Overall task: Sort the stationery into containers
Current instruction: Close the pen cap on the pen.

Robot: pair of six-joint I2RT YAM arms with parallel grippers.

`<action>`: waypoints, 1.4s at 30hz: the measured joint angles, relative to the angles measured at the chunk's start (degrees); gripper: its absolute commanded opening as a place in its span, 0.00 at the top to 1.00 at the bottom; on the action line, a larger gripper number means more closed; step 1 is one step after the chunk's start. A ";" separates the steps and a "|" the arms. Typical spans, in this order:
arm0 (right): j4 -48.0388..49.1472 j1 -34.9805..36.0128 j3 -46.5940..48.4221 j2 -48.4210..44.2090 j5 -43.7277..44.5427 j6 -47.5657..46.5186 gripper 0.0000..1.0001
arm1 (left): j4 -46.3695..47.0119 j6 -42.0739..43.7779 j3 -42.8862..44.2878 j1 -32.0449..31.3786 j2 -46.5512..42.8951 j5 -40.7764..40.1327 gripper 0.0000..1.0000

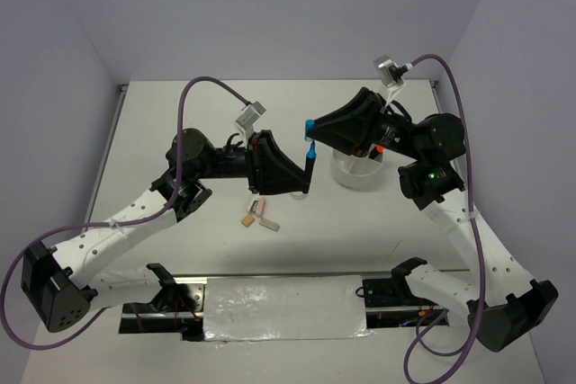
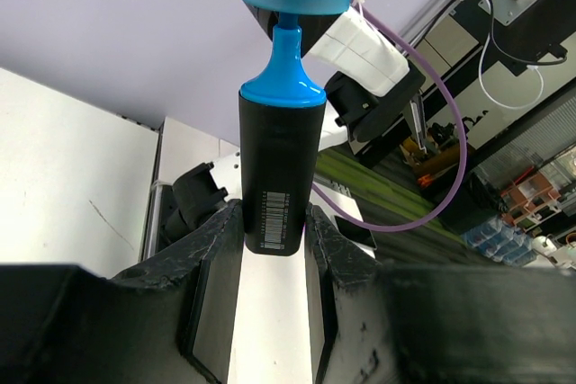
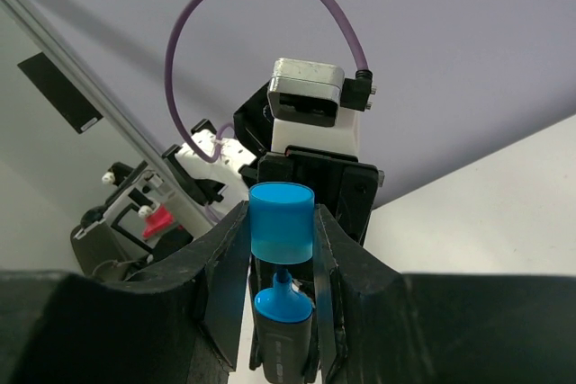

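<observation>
My left gripper (image 1: 306,179) is shut on the lower body of a black marker (image 1: 310,165) with a blue tip and holds it upright above the table. In the left wrist view the marker (image 2: 279,177) stands between the fingers (image 2: 202,267). My right gripper (image 1: 312,128) is shut on the marker's blue cap (image 1: 309,124), right above the tip. In the right wrist view the cap (image 3: 282,222) sits just over the nib of the marker (image 3: 283,330). The round white tub (image 1: 351,177) stands under my right arm, partly hidden.
A pink eraser (image 1: 263,211) and a small tan piece (image 1: 247,219) lie on the table in front of my left gripper. A shiny strip (image 1: 283,308) runs along the near edge between the arm bases.
</observation>
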 measured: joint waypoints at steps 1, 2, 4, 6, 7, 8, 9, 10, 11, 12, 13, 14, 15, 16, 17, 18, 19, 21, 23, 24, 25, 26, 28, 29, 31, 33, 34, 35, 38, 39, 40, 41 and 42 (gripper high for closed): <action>-0.04 0.00 0.00 -0.02 0.00 -0.02 0.65 | -0.17 0.04 0.00 0.00 -0.02 -0.09 1.00; -0.07 0.00 0.00 -0.02 0.00 -0.02 0.65 | -0.39 0.13 0.00 0.00 -0.04 -0.22 1.00; -0.07 0.00 0.00 -0.04 0.00 -0.02 0.65 | -0.68 0.33 0.00 0.02 -0.11 -0.39 1.00; -0.09 0.00 0.00 -0.13 0.00 -0.04 0.65 | -0.94 1.07 0.00 0.00 -0.11 -0.44 1.00; -0.13 0.00 0.00 -0.15 0.00 -0.09 0.65 | -0.96 1.22 0.00 0.00 -0.11 -0.44 1.00; -0.15 0.00 0.00 -0.22 -0.02 -0.22 0.65 | -0.96 1.29 0.00 0.00 -0.11 -0.46 1.00; -0.20 0.00 0.00 -0.24 -0.04 -0.31 0.65 | -0.96 1.31 0.00 0.00 -0.11 -0.46 1.00; -0.22 0.00 0.00 -0.28 -0.11 -0.42 0.65 | -0.96 1.31 0.00 0.00 -0.11 -0.48 1.00; -0.24 0.00 0.00 -0.31 -0.22 -0.44 0.65 | -0.96 1.31 0.00 0.00 -0.11 -0.50 1.00; -0.22 0.00 0.00 -0.35 -0.39 -0.46 0.65 | -0.96 1.31 0.00 0.00 -0.11 -0.59 1.00; -0.24 0.00 0.00 -0.42 -0.46 -0.50 0.65 | -0.94 1.31 0.00 0.00 -0.15 -0.68 1.00; -0.24 0.00 0.00 -0.48 -0.55 -0.63 0.65 | -0.96 1.31 0.00 0.02 -0.20 -0.72 1.00; -0.22 -0.02 -0.02 -0.57 -0.59 -0.70 0.65 | -0.94 1.31 0.00 0.02 -0.26 -0.81 1.00; -0.24 -0.02 -0.04 -0.63 -0.61 -0.83 0.65 | -0.92 1.31 0.00 0.02 -0.35 -0.81 1.00; -0.20 -0.02 -0.07 -0.68 -0.66 -0.85 0.65 | -0.92 1.33 0.00 0.00 -0.44 -0.83 1.00; -0.17 -0.02 -0.09 -0.72 -0.68 -0.83 0.65 | -0.92 1.33 0.00 0.00 -0.50 -0.83 1.00; -0.02 -0.02 -0.15 -0.76 -0.76 -0.83 0.65 | -0.94 1.40 0.00 0.00 -0.52 -0.83 1.00; 0.35 -0.02 -0.50 -0.85 -0.83 -0.79 0.65 | -0.96 1.51 0.00 0.02 -0.52 -0.85 1.00; 0.48 -0.04 -0.96 -0.94 -1.03 -0.59 0.65 | -0.96 1.51 0.00 0.02 -0.52 -0.87 1.00; 0.46 -0.04 -1.03 -0.94 -1.03 -0.57 0.65 | -0.94 1.51 0.00 0.02 -0.52 -0.87 1.00; 0.44 -0.07 -1.03 -0.94 -1.03 -0.59 0.65 | -0.94 1.51 0.00 0.02 -0.52 -0.87 1.00; 0.42 -0.09 -1.05 -0.94 -1.01 -0.63 0.64 | -0.94 1.49 0.00 0.02 -0.52 -0.87 1.00; 0.24 -0.09 -1.09 -1.11 -0.96 -0.70 0.64 | -0.85 1.46 0.02 0.02 -0.52 -0.87 1.00; 0.26 -0.09 -1.33 -1.27 -0.92 -0.85 0.64 | -0.83 1.46 0.11 0.04 -0.48 -0.87 1.00; 0.07 -0.09 -1.99 -1.70 -0.83 -1.07 0.64 | -0.48 1.44 0.35 0.09 -0.33 -0.92 1.00; -0.52 -0.11 -2.56 -2.14 -0.76 -1.51 0.63 | -0.50 1.46 0.83 0.20 -0.22 -1.29 1.00; -0.85 -0.13 -2.80 -2.38 -0.63 -1.75 0.63 | -0.61 1.49 1.11 0.35 -0.17 -1.57 1.00; -1.25 -0.13 -2.80 -2.60 -0.33 -2.19 0.61 | -0.63 1.51 1.27 0.46 -0.11 -1.75 1.00; -2.25 -0.13 -2.84 -3.50 0.57 -3.37 0.57 | -0.94 1.57 2.10 0.68 0.42 -1.84 1.00; -2.27 -0.11 -2.97 -3.85 0.92 -3.52 0.56 | -0.96 1.57 2.54 0.68 0.76 -1.81 1.00; -2.29 -0.11 -3.26 -4.17 0.96 -3.72 0.53 | -0.92 1.60 2.99 0.68 1.05 -1.97 1.00; -2.27 -0.07 -3.65 -4.50 0.92 -3.72 0.51 | -0.90 1.62 3.56 0.72 1.31 -2.19 1.00; -2.40 0.20 -4.13 -4.81 0.90 -3.74 0.50 | -0.85 1.64 4.17 0.81 1.60 -2.40 1.00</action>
